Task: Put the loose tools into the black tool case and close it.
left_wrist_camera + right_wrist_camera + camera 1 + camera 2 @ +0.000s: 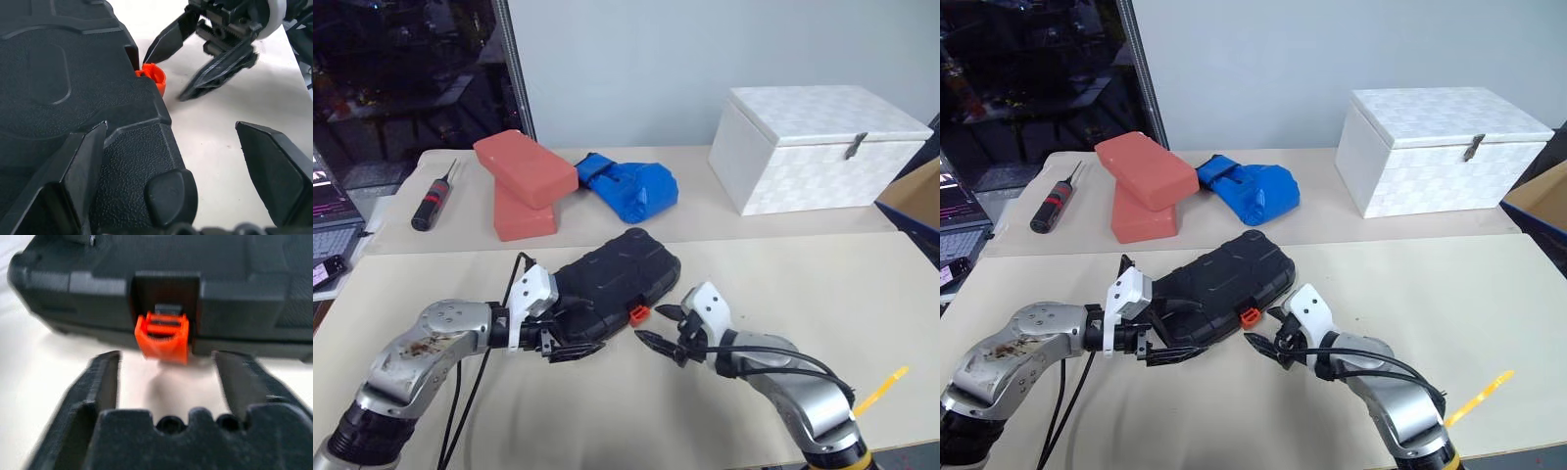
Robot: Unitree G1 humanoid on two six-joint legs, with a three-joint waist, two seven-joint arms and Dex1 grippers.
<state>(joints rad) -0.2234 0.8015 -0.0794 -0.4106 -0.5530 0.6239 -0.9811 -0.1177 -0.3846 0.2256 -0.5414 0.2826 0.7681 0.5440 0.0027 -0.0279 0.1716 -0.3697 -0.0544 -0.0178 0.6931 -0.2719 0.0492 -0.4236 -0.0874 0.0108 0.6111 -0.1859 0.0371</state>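
Orange latch [162,336] mid-frame sits unclipped: released right hand [662,326] should press it squarely while released left hand [570,331] steadies black tool case [617,274].

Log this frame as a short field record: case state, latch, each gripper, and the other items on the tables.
case: black tool case lid down, lying flat on the near table
latch: orange latch on the case's front edge, facing the right gripper
left gripper: left gripper open, at the case's near-left corner
right gripper: right gripper open, fingers just in front of the latch
far table: red bricks, blue bag, white box, black screwdriver with red band
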